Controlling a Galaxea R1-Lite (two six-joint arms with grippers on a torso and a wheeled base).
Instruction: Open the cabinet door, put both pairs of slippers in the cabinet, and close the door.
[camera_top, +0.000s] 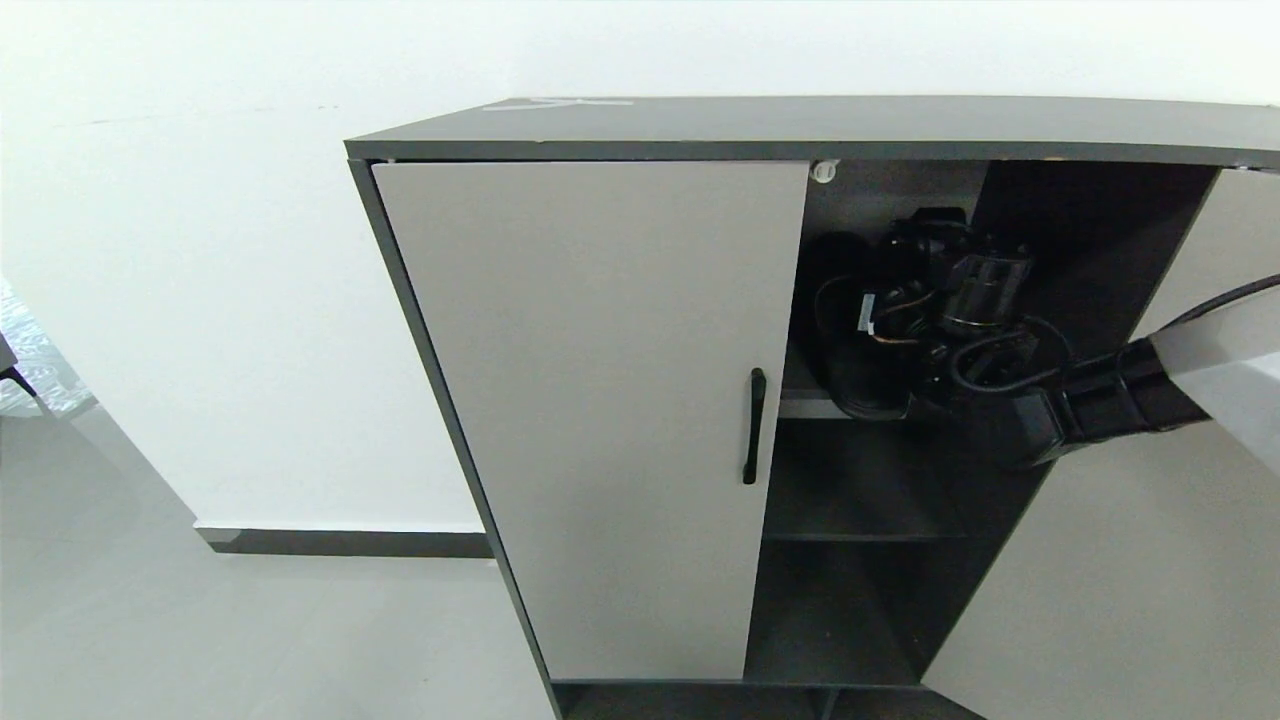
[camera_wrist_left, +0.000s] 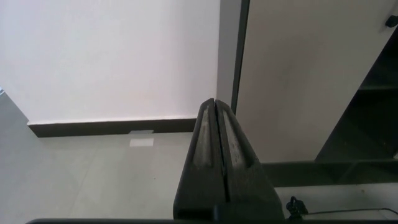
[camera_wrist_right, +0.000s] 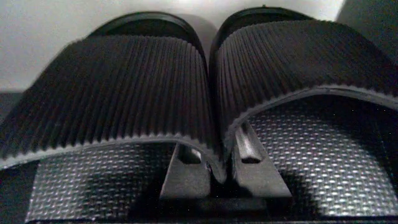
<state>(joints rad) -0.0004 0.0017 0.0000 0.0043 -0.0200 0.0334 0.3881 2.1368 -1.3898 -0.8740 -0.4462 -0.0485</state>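
Note:
The dark cabinet (camera_top: 800, 125) has its left door (camera_top: 600, 400) closed and its right door (camera_top: 1120, 580) swung open. My right arm reaches into the top compartment, where a pair of black slippers (camera_top: 850, 330) sits just above the top shelf (camera_top: 810, 405). My right gripper (camera_wrist_right: 219, 165) is shut on the pair, pinching the inner edges of the two ribbed straps together, left slipper (camera_wrist_right: 118, 93) beside right slipper (camera_wrist_right: 298, 56). My left gripper (camera_wrist_left: 214, 124) hangs low near the cabinet's left side, shut with nothing between its fingers.
A black handle (camera_top: 754, 425) runs down the closed door's right edge. Lower shelves (camera_top: 860, 535) inside the open half are bare. A white wall with a dark baseboard (camera_top: 340, 542) stands left of the cabinet, with open grey floor (camera_top: 200, 640) in front.

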